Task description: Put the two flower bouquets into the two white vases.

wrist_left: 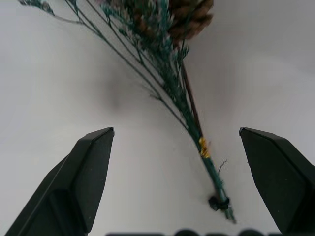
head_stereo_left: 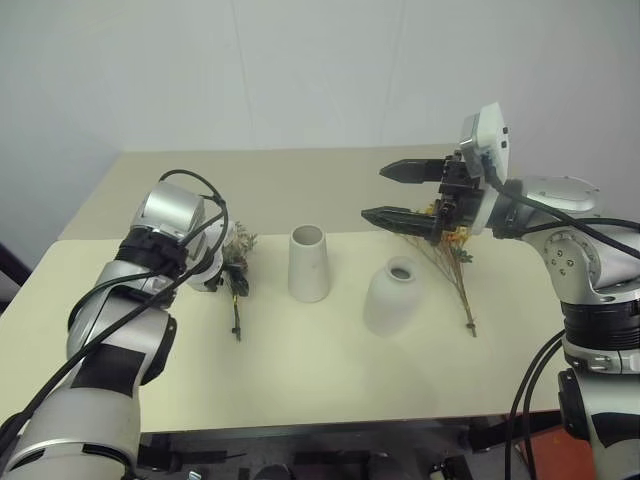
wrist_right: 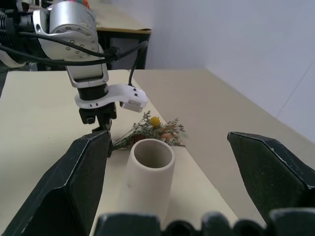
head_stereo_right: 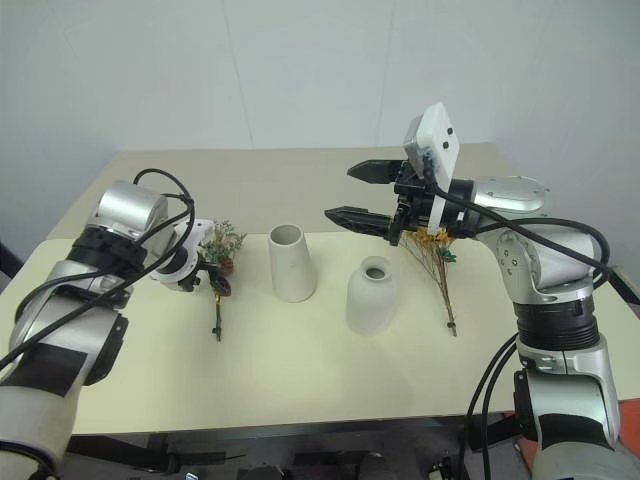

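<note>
Left gripper (wrist_left: 172,147) spread wide, pointing down over the small mixed sprig (wrist_left: 189,115), probably lining up a stem grab. Right gripper (head_stereo_left: 400,192) also apart, empty, hovering above the domed vase (head_stereo_left: 393,297).

White vases (head_stereo_left: 309,262), green-pink sprig (head_stereo_left: 236,262), yellow-orange bouquet (head_stereo_left: 452,256), cream table (head_stereo_left: 300,370).

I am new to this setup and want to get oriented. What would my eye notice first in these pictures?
Two white vases stand mid-table: the tall vase and, to its right, the rounded vase. The left gripper hangs open, pointing down over the small bouquet lying left of the tall vase. The right gripper is open and raised above the table, with the larger bouquet lying beneath it.
</note>
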Robot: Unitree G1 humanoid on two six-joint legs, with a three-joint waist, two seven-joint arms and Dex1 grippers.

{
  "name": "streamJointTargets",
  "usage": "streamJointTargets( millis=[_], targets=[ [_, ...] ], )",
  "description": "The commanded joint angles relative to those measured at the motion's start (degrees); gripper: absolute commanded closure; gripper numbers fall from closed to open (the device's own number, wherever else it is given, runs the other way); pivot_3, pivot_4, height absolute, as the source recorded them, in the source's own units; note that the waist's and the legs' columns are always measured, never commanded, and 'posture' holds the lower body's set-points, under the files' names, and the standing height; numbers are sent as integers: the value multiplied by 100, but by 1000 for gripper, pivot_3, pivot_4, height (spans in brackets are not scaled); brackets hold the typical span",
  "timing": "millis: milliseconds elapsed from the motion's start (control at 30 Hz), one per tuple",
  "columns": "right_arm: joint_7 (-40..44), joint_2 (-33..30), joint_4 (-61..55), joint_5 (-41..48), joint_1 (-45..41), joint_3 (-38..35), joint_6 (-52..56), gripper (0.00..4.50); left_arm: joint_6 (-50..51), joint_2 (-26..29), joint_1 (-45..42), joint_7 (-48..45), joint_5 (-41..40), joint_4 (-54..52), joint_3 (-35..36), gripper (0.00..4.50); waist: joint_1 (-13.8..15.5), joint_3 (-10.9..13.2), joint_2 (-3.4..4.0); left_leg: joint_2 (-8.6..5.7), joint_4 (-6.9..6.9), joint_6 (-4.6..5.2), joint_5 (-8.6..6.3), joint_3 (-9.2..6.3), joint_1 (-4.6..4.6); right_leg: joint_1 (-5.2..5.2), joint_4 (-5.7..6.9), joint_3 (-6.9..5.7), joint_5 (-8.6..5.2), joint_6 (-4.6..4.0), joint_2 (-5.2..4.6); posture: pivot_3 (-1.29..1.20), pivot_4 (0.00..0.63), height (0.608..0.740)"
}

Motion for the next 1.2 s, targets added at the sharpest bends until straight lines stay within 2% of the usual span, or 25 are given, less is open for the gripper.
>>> streamJointTargets(
  millis=[33, 100, 167, 400, 633, 833, 1000, 1067, 1200],
  targets=[
    [-65, 31, -231, 88, 2, -250, -110, 0, 18, -278, -164, 450, 261, 275, 583, 44, 1, 0, -1, 0, 0, -1, 0, 0, 0, -2, 15, 1, 0, 0, 0, 0, 150, 740],
    [-94, 48, -257, 86, 28, -278, -101, 0, 18, -427, -185, 631, 323, 380, 790, 44, -4, 0, -1, -1, 1, -3, 2, 2, -2, -6, 39, 2, 0, 0, -2, 0, 150, 740],
    [-116, 65, -279, 91, 51, -305, -94, 0, 18, -531, -166, 816, 406, 415, 911, 415, -7, 0, -1, -1, 1, -4, 2, 3, -2, -7, 40, 2, 0, 0, -2, 0, 150, 740],
    [-160, 73, -321, 116, 117, -378, -92, 0, -19, -576, 45, 1209, 664, 353, 1345, 2425, -1, 0, -1, -1, 1, -5, 3, 4, -2, -8, 42, 3, 0, -1, -3, 0, 150, 740],
    [-206, 55, -389, 139, 205, -468, -32, 0, 18, -494, 229, 1269, 651, 302, 1480, 4422, -4, 0, -1, -1, 1, -6, 3, 4, 0, -7, 44, 3, 1, -1, -4, 0, 150, 740],
    [-275, 45, -383, 152, 256, -528, -9, 0, -130, -394, 767, 1517, 843, -1336, 1553, 4488, -5, 0, -1, 1, 1, -11, 5, 6, 6, -8, 53, 8, 1, -1, -4, 0, 150, 740],
    [-237, 13, -387, 171, 295, -536, 19, 0, -1707, -73, 1177, 1633, 995, -2814, 1871, 4488, -2, 0, -1, 5, 0, -26, 8, 4, 3, -16, 44, 10, 4, -6, -4, 0, 150, 740],
    [-199, -19, -393, 174, 326, -534, 32, 0, -2419, 9, 1186, 1439, 816, -3203, 2199, 4488, 19, 0, -1, 4, 0, -30, 8, 4, 0, -18, 41, 10, 5, -8, -5, 0, 150, 740],
    [-140, -68, -383, 160, 365, -500, 68, 0, -2912, 164, 1053, 684, 329, -3560, 2464, 4488, 50, 0, -1, 0, 0, -31, 8, 5, -2, -16, 38, 7, 5, -8, -9, 0, 150, 740]
  ],
)
